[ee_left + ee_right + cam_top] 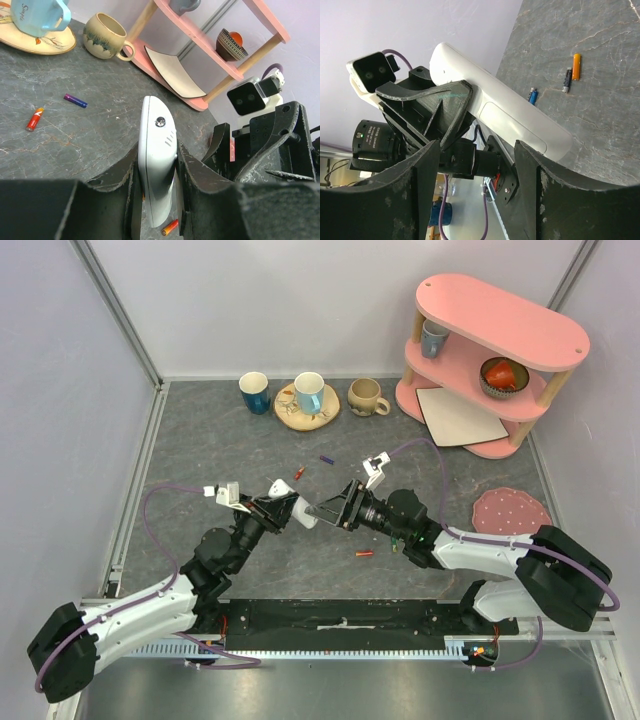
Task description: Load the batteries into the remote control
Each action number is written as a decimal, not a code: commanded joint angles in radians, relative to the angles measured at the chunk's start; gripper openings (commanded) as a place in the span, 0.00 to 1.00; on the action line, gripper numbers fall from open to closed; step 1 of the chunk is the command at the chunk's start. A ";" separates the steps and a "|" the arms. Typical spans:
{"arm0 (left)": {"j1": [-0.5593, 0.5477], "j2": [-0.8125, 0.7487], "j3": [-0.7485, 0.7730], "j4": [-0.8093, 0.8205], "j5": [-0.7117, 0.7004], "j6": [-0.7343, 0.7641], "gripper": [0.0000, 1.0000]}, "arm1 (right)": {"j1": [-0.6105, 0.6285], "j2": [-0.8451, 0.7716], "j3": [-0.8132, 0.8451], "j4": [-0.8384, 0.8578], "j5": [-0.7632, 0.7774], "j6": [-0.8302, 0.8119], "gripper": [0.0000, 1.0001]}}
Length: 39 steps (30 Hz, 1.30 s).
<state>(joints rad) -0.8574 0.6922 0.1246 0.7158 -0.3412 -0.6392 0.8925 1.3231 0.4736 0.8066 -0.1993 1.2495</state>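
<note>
Black left gripper [157,167] clamps the white remote control [157,130] by its long edges above the table [200,440], long axis aimed at the right gripper [476,150], whose jaws stand apart just before its free end. Loose batteries [365,554] lie beneath, the closest nearer the right gripper.

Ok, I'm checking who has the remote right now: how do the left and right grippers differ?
The left gripper is shut on the remote control, clamping its long sides; the right gripper is open and holds nothing. The left's jaws press the remote; the right's stand spread wide near its end. Both are black and face each other.
</note>
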 commanded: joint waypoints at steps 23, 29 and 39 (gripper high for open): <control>-0.003 0.026 0.061 0.083 -0.013 0.006 0.02 | -0.001 -0.039 -0.018 -0.029 0.061 -0.019 0.62; -0.005 0.026 0.064 0.083 -0.002 0.004 0.02 | -0.001 -0.015 -0.013 -0.017 0.058 -0.015 0.62; -0.005 0.038 0.063 0.083 0.011 -0.005 0.02 | -0.001 -0.001 0.003 -0.014 0.052 -0.016 0.62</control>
<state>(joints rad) -0.8570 0.7265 0.1509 0.7353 -0.3367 -0.6388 0.8925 1.3109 0.4347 0.7696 -0.1562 1.2453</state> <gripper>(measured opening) 0.333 0.621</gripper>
